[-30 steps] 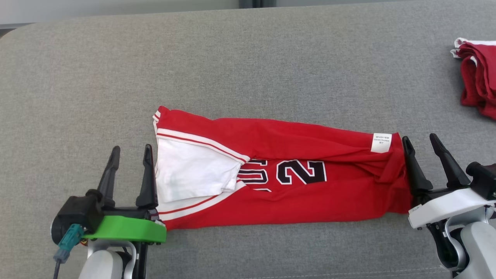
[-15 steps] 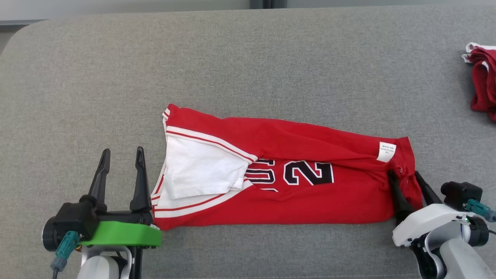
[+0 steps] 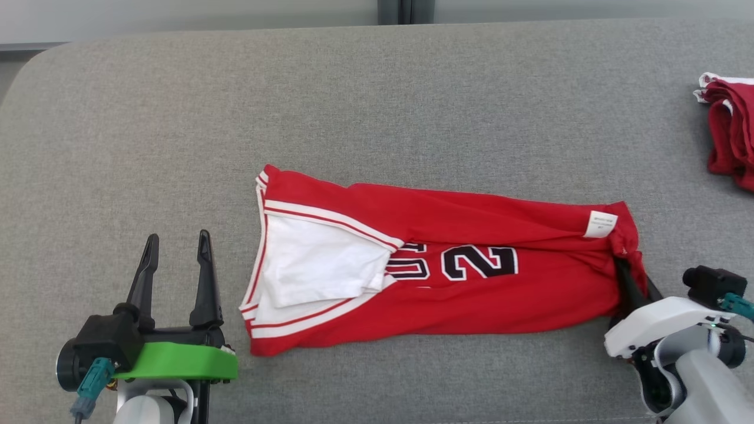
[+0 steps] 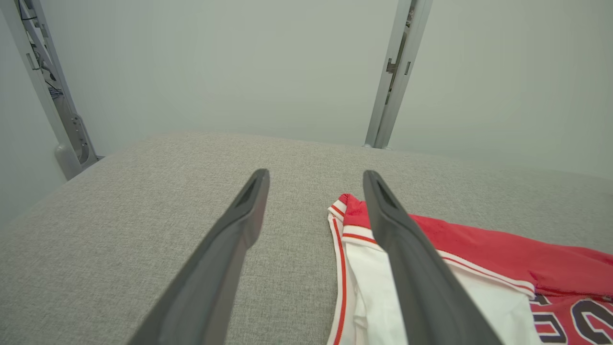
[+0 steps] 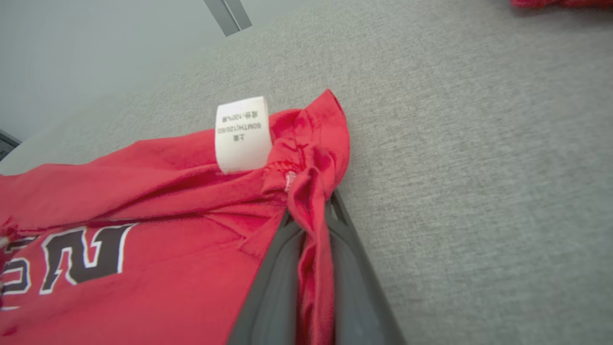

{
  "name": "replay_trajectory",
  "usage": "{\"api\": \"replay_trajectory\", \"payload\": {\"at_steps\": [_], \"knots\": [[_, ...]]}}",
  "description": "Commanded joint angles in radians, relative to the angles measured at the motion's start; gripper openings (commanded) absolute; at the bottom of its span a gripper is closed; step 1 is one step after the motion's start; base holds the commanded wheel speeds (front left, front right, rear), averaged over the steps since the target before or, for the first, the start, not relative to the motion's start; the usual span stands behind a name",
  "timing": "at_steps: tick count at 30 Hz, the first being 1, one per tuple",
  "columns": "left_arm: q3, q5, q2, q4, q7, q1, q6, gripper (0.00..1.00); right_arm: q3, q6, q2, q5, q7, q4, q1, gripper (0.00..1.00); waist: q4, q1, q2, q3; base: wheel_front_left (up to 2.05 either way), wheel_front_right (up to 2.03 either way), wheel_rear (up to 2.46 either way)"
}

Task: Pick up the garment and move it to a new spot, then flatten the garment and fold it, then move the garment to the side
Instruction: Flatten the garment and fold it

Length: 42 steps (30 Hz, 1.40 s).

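Grey counter (image 3: 377,106) holds the garment (image 3: 471,306) folded lengthwise; right claw (image 3: 631,277) pinches its end, left claw (image 3: 178,237) gapes empty; cross-fold and move aside likely remain.

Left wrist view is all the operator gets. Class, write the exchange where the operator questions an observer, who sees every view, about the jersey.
Operator: Is the far end of the jersey held?
Observer: Yes, the right gripper is shut on bunched red cloth beside the white label.
Operator: Does my left gripper touch it?
Observer: No; head view shows it open, with grey cushion between it and the jersey.
Operator: Anything else there?
Observer: A second red garment lies at the far right.
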Motion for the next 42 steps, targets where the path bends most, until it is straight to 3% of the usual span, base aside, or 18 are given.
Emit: {"api": "replay_trajectory", "payload": {"at_steps": [1,10,15,22,30,42], "knots": [[0.005,-0.001,0.0,0.001,-0.003,0.019,-0.002,1.0,-0.017,-0.002,-0.029,0.007,-0.009,0.008,-0.01,0.0,-0.005,0.0001,0.0,-0.006,0.0,0.0,0.0],[0.018,0.009,0.0,0.004,-0.003,0.032,-0.002,1.0,-0.074,-0.002,-0.148,0.016,-0.019,0.012,-0.026,0.0,-0.024,0.0001,0.0,-0.041,0.0,0.0,0.0],[0.025,0.01,0.0,0.003,-0.003,0.045,0.0,1.0,-0.064,-0.002,-0.161,0.006,-0.021,-0.031,-0.038,0.0,-0.037,0.0001,0.0,-0.059,0.0,0.0,0.0],[0.026,0.007,0.0,-0.003,-0.003,0.055,0.002,1.0,0.012,-0.002,-0.113,-0.038,-0.019,-0.158,-0.051,0.0,-0.045,0.0001,0.0,-0.069,0.0,0.0,0.0],[0.018,0.005,0.0,-0.01,-0.003,0.042,0.002,1.0,0.164,-0.002,-0.003,-0.084,0.029,-0.284,-0.074,0.0,-0.022,0.0001,0.0,-0.058,0.0,0.0,0.0],[-0.036,-0.014,0.001,0.003,-0.003,0.004,0.012,1.0,0.358,-0.002,0.142,-0.14,0.045,-0.206,-0.18,0.0,0.073,0.0001,0.0,-0.021,0.0,0.0,0.0]]}}
